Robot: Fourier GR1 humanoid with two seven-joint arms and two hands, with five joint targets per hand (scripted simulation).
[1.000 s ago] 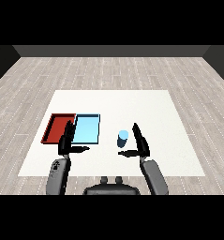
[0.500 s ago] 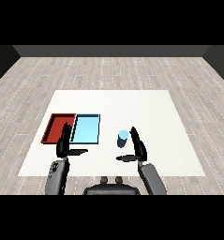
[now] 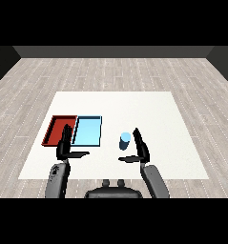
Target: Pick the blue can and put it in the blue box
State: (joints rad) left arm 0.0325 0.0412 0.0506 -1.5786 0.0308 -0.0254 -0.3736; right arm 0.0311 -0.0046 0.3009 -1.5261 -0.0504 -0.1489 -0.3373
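text: none readable | labels: none | numbers: none | signs: none

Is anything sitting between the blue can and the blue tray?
No. In the head view, only bare white table lies between the blue can and the light blue tray.

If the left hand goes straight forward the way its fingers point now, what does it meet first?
Probably the red tray: the left hand points up-view over its near edge, fingers straight. Height above the tray is unclear, so it might pass over it.
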